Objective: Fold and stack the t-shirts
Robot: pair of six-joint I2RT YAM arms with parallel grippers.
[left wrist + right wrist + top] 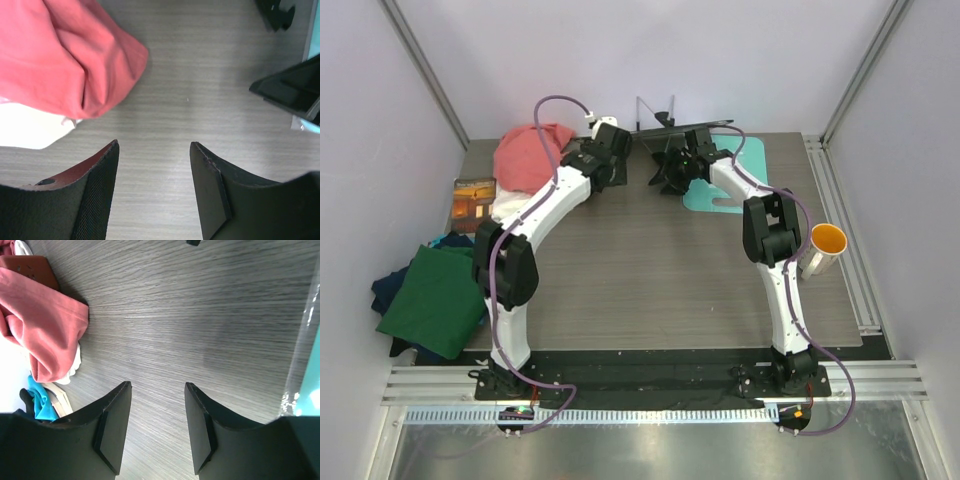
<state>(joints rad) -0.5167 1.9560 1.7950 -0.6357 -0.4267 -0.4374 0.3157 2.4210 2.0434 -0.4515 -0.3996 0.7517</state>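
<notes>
The left gripper is hovering spread near the upper-left pink shirt (soft, limp; likely best pinched at its edge).

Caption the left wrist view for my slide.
Open left gripper hovers above the table, beside the crumpled salmon-pink t-shirt.

T-shirts: 1 salmon-pink t-shirt; 1 dark green t-shirt; navy t-shirts bunched under the green, number can't be told.
Other cloth: 1 white cloth, 1 turquoise cloth.
Pale-teal mat: 1.
Cup, orange inside: 1.
Brown flat box: 1.
Arms: 2, left arm and right arm.
Grippers: 2, left gripper and right gripper, 2 fingers on each.
</notes>
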